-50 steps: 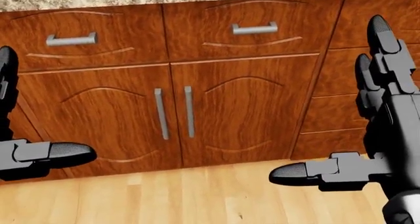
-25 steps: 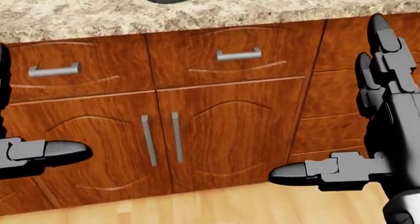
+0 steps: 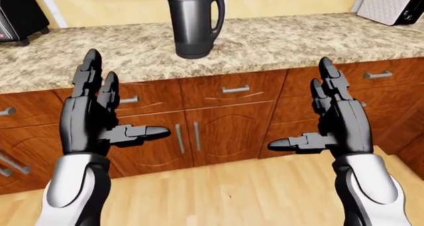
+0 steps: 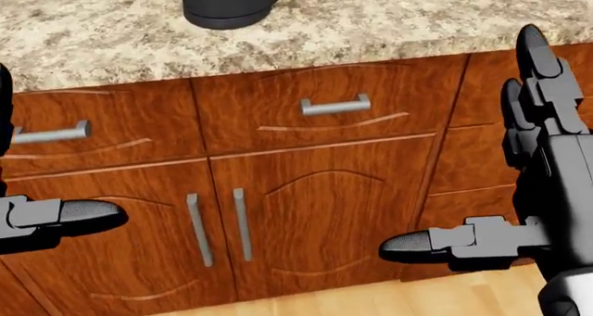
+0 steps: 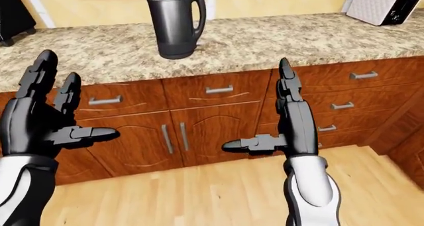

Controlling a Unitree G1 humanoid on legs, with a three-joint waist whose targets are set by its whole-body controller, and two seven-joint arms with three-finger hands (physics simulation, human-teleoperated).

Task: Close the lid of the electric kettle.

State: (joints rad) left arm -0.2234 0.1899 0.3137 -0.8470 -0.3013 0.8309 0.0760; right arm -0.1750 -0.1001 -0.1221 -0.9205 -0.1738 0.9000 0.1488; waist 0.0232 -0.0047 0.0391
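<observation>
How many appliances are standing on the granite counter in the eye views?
3: a dark electric kettle at top centre, a black appliance cut off at the left edge, and a grey one at the top right corner. Others may lie outside the frame.

Dark grey kettle [image 3: 193,24], speckled granite counter [image 3: 278,37]

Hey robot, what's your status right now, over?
Left hand and right hand open, empty, raised below counter level. Kettle on counter, untouched. Nothing between hands and kettle.
</observation>
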